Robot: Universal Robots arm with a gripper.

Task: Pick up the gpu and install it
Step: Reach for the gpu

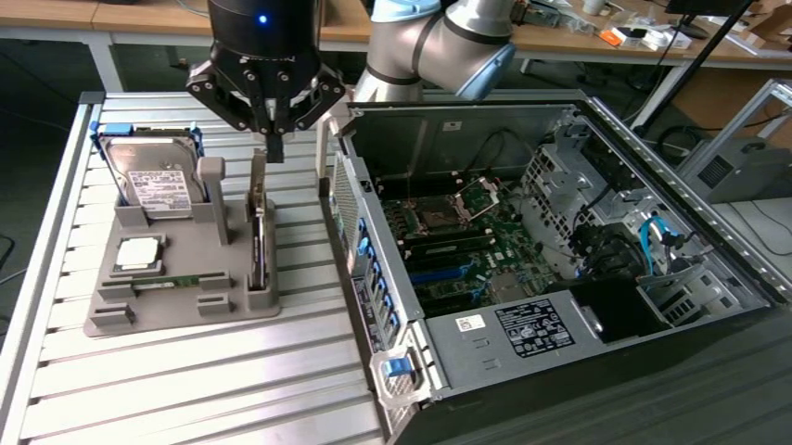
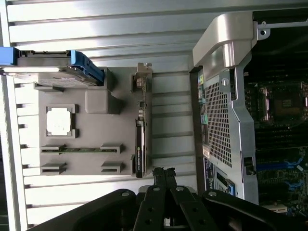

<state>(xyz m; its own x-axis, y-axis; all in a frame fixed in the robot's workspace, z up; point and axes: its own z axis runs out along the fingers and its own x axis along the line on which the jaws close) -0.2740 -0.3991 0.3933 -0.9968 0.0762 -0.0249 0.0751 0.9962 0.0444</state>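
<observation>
On the ribbed aluminium tabletop [image 1: 185, 371], the exterior view shows one grey moulded holder [image 1: 173, 315] carrying four parts. These are one boxy silver hard drive [image 1: 155, 181] with a white label, one square metal-topped processor chip [image 1: 136, 252], one narrow green memory strip [image 1: 167, 281], and one gpu [image 1: 258, 227]. The gpu stands edge-on as a slim dark blade in its slot. One black claw [image 1: 274, 146] hangs just above the card's far end, its fingers pinched together on nothing. At the exterior view's right lies one open computer case [image 1: 532, 306] of perforated sheet metal.

From the wrist view, the claw [image 2: 163, 172] is pressed narrow and empty, near one end of the gpu [image 2: 139, 144]. The holder [image 2: 91, 159], chip [image 2: 60, 120], memory strip [image 2: 79, 149], hard drive [image 2: 48, 71] and case [image 2: 226, 120] each appear once.
</observation>
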